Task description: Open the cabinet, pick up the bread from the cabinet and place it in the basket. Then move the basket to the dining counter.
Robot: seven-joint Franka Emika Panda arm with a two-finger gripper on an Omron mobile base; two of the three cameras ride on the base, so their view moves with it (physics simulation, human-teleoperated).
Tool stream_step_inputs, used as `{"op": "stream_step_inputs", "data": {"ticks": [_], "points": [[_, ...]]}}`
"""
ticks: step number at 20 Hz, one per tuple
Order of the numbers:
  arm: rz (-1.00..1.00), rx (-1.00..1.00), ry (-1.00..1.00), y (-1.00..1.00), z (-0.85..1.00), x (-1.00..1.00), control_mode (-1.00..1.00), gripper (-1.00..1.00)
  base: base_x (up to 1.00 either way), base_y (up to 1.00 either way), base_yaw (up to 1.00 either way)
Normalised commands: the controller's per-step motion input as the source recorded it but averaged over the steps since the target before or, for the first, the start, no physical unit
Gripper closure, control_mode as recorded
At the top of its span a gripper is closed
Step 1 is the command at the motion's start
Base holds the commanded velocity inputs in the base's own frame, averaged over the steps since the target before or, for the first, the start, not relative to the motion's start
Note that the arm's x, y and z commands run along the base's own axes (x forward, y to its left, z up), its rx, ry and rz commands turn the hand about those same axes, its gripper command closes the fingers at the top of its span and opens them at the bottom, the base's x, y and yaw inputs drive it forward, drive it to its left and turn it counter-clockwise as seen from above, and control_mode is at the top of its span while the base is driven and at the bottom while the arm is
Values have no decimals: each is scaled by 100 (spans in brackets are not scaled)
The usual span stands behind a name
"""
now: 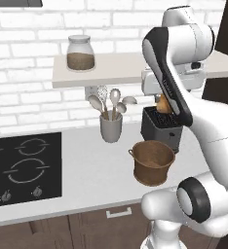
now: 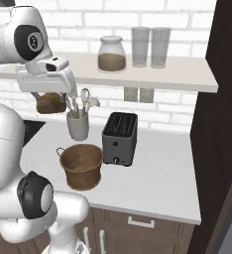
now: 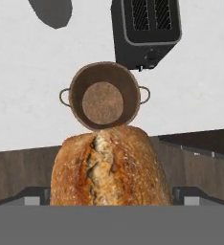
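Golden-brown bread (image 3: 109,167) is clamped in the gripper (image 2: 49,101), held in the air above the pale counter (image 2: 157,183) and higher than the brown woven basket (image 2: 81,166). From the hand view, the basket's round opening lies just beyond the loaf. A black toaster (image 2: 120,138) stands just beside the basket, a grey utensil cup (image 2: 78,125) is near behind it, and a jar (image 2: 111,54) sits on the wall shelf (image 2: 187,74) above.

Pincer fingers show on either side of bread; arm covers most of bread in left base view.
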Motion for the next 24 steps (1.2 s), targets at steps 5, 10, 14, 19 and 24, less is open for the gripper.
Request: {"op": "stream_step_inputs", "data": {"ticks": [5, 10, 14, 19, 24], "points": [[0, 1, -19, -16, -64, -3, -100, 100, 0, 0, 0], [0, 0, -1, -2, -48, 33, -100, 100, 0, 0, 0], [0, 0, 1, 0, -44, 41, -100, 100, 0, 0, 0], [0, 0, 8, -4, -49, 25, -100, 100, 0, 0, 0], [0, 1, 11, -4, -56, 25, -100, 100, 0, 0, 0]]}}
